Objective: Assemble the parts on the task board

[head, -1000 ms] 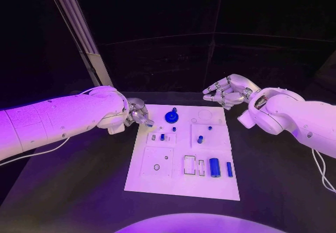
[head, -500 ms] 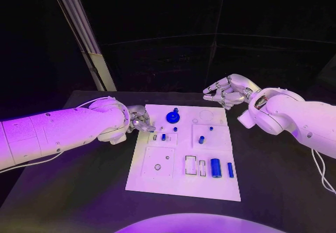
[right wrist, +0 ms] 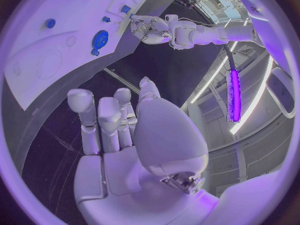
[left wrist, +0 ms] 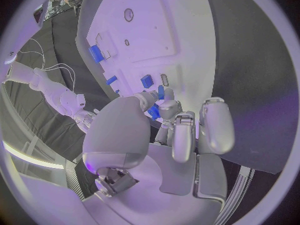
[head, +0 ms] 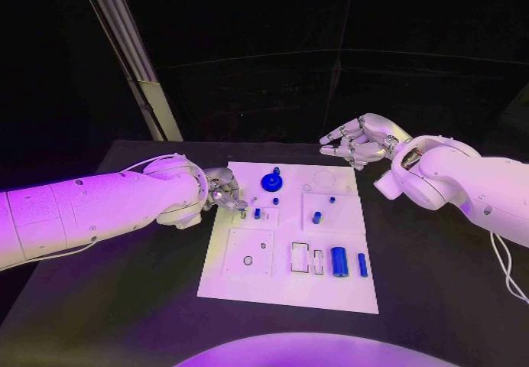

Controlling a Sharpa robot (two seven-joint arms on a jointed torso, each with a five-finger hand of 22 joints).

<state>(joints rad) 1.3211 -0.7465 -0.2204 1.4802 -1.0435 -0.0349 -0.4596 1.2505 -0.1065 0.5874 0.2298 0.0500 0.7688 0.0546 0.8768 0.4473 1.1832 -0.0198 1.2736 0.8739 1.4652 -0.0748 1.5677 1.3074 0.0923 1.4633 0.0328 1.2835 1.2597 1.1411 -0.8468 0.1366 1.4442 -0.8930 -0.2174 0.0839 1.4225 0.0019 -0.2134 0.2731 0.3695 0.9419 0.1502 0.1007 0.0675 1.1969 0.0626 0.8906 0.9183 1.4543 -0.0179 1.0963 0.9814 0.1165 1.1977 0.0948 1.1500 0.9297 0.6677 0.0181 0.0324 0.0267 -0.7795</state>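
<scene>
The head camera looks down from above and behind onto the task board (head: 289, 245), with both arms coming in from the sides, and it stands well back. The left wrist camera sits close behind the left hand (left wrist: 169, 130) and faces along its fingers to the task board (left wrist: 169, 30) near it. The right wrist camera sits behind the right hand (right wrist: 119, 125), off the board's edge, and it shares with the other two the task board (right wrist: 44, 60) and the left hand (right wrist: 150, 30).
</scene>
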